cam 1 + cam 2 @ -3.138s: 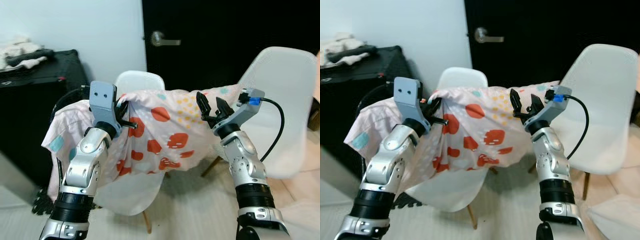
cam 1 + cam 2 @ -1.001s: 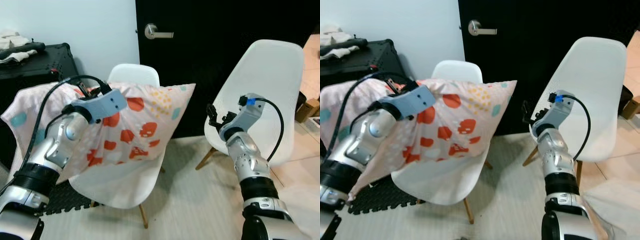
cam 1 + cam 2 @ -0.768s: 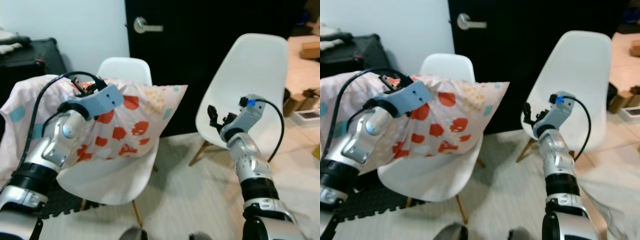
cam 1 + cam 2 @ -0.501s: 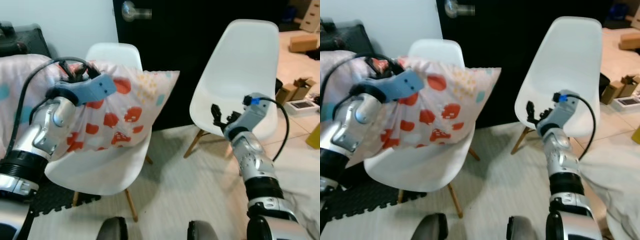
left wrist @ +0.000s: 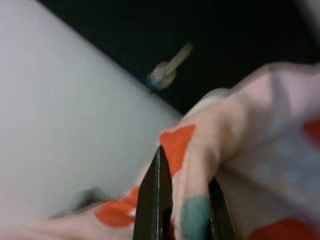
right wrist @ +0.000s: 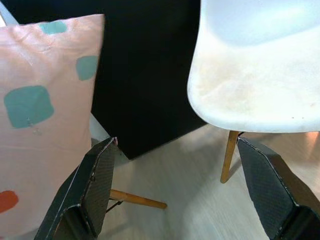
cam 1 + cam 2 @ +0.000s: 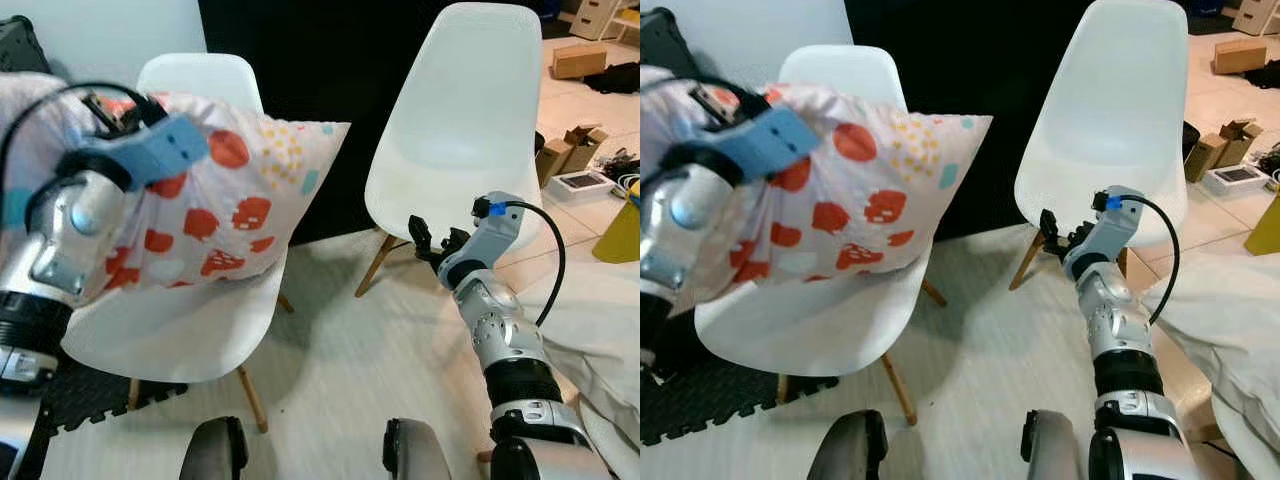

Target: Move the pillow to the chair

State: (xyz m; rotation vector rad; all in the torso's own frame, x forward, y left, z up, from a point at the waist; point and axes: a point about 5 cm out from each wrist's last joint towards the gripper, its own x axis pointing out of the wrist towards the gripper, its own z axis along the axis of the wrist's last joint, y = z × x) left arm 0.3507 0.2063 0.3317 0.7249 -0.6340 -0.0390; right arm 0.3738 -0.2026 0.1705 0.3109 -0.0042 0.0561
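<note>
Pink spotted pillow (image 7: 215,205) hangs over the near chair (image 7: 190,320), left claw (image 5: 180,197) pinching a fold of it. Right claw (image 7: 432,243) spread, holding nothing (near the far chair (image 7: 455,150)). Lower the pillow square onto the seat before letting go. Cardboard boxes (image 7: 572,62) lie beyond the far chair.

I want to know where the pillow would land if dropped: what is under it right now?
Under the pillow, pinched by the left gripper, is the seat of the left white chair. The pillow covers much of that chair's back and seat, so contact cannot be told.
</note>
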